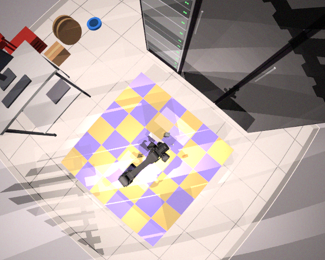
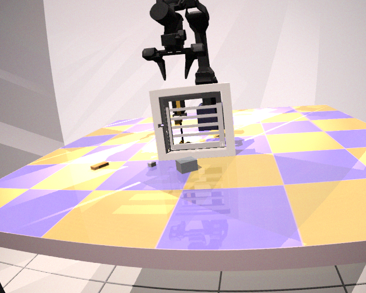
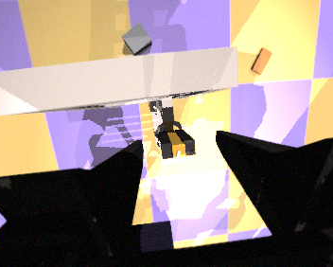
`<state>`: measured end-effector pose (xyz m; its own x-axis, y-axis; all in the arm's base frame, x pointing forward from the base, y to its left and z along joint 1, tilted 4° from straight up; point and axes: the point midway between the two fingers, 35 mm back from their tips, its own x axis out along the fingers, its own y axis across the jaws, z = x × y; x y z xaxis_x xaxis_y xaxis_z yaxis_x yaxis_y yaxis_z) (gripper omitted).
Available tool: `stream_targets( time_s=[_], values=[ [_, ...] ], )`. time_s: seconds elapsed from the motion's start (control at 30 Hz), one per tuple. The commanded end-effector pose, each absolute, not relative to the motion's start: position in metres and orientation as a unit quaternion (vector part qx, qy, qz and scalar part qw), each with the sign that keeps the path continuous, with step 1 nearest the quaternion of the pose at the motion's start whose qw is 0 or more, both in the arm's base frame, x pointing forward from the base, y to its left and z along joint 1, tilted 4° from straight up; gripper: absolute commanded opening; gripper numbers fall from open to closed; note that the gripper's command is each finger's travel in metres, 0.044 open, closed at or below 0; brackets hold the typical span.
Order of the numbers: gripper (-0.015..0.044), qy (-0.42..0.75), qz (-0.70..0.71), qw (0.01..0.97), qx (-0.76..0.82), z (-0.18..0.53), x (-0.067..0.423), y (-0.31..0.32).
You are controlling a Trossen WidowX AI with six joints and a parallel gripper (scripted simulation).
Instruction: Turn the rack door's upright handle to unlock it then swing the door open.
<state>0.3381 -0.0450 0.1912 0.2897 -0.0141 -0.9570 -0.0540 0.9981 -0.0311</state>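
Observation:
The white rack frame (image 2: 192, 89) (image 3: 112, 80) stands upright on the table. Its barred door (image 2: 197, 145) shows through the opening in the exterior view and looks shut or nearly so; the exact angle is hard to tell. The black handle with a yellow-orange stripe (image 2: 177, 108) (image 3: 178, 138) is on the arm's side of the frame; its exact turn is unclear. My gripper (image 2: 175, 78) (image 3: 179, 140) is open and empty, fingers pointing down. In the exterior view its tips are above the frame's top edge; in the wrist view the handle shows between and below them.
A grey block (image 1: 166, 134) (image 2: 186, 165) (image 3: 136, 39) and a small grey cube (image 2: 151, 164) lie on the frame's far side from the arm. An orange bar (image 1: 185, 156) (image 2: 99, 165) (image 3: 261, 61) lies off the frame's end nearer the handle. The arm's dark blue base (image 2: 207, 117) is behind the frame in the exterior view.

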Motion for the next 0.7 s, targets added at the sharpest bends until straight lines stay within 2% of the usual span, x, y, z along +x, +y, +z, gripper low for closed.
stream_targets(
  time_s=[0.0,0.13,0.67],
  values=[
    [0.0297,0.639,0.023,0.768,-0.025,0.184,0.332,-0.048],
    [0.0297,0.672,0.029,0.74,-0.02,0.18,0.326,-0.05],
    [0.0297,0.674,0.03,0.738,-0.019,0.163,0.329,-0.05]
  ],
)
